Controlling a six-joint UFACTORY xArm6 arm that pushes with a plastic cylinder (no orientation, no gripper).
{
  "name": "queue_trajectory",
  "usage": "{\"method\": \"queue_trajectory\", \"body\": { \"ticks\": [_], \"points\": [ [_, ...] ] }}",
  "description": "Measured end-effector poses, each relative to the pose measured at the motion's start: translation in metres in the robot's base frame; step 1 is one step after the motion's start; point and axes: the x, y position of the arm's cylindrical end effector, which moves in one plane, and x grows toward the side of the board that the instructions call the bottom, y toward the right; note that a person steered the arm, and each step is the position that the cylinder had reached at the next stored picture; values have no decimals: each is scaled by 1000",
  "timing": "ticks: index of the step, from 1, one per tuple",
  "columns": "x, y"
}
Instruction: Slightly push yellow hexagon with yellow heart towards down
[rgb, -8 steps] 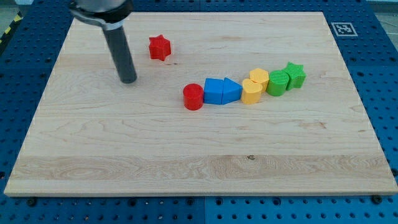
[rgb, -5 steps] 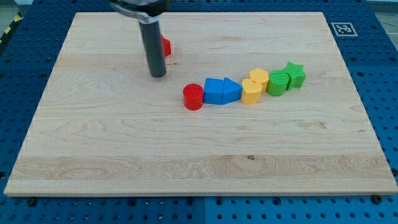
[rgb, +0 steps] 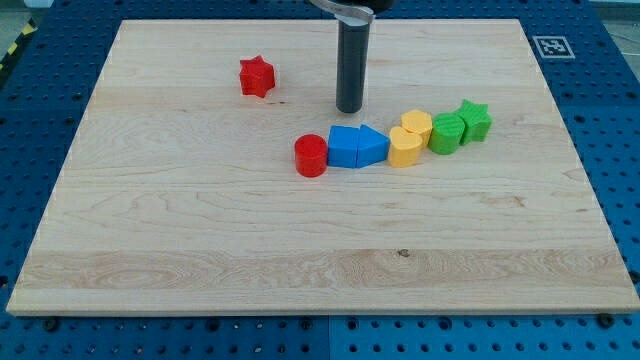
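Two yellow blocks touch each other in a row right of centre. The upper right one (rgb: 417, 124) is the hexagon and the lower left one (rgb: 404, 147) the heart. My tip (rgb: 348, 108) is on the board above the blue blocks, up and to the left of the yellow pair, with a clear gap to them.
The row runs from a red cylinder (rgb: 311, 156) through a blue cube (rgb: 343, 146) and blue triangle (rgb: 371, 146) to the yellow pair, a green block (rgb: 447, 132) and a green star (rgb: 474, 120). A red star (rgb: 257, 76) sits apart at upper left.
My tip has moved right across the board, from left of the red star, past it, to above the blue blocks. No block has moved.
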Motion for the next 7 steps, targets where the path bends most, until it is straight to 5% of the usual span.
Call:
{"method": "queue_trajectory", "body": {
  "ticks": [7],
  "points": [
    [7, 67]
  ]
}}
